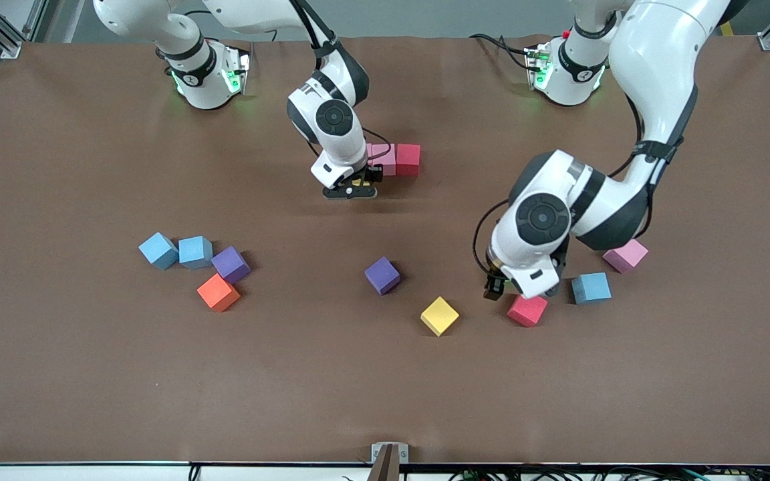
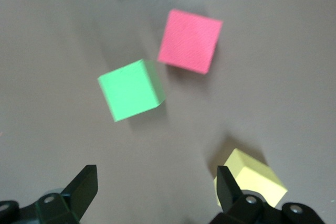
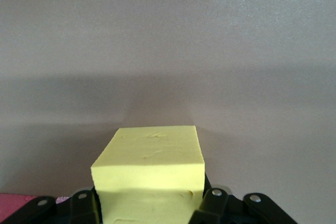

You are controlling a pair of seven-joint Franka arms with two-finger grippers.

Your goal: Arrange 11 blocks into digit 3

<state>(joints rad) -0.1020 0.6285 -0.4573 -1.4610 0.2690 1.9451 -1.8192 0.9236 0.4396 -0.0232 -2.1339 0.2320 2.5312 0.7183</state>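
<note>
Right hand (image 1: 353, 189), upper centre of the front view, clamped on a yellow block (image 3: 149, 174) just beside the pink block (image 1: 383, 159) and red block (image 1: 408, 159), which touch side by side on the surface (image 1: 385, 394). Left hand (image 1: 502, 288), lower right of centre, spread wide and holding nothing, over a green block (image 2: 131, 89) beside another red block (image 1: 527, 310) and another yellow block (image 1: 439, 316). Other blocks lie scattered across the middle.

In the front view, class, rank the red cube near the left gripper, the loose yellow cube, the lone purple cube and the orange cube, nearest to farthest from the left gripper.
1. Red cube, just beside the left gripper.
2. Yellow cube, next toward the right arm's end.
3. Purple cube, mid-table.
4. Orange cube, toward the right arm's end of the table.
</note>
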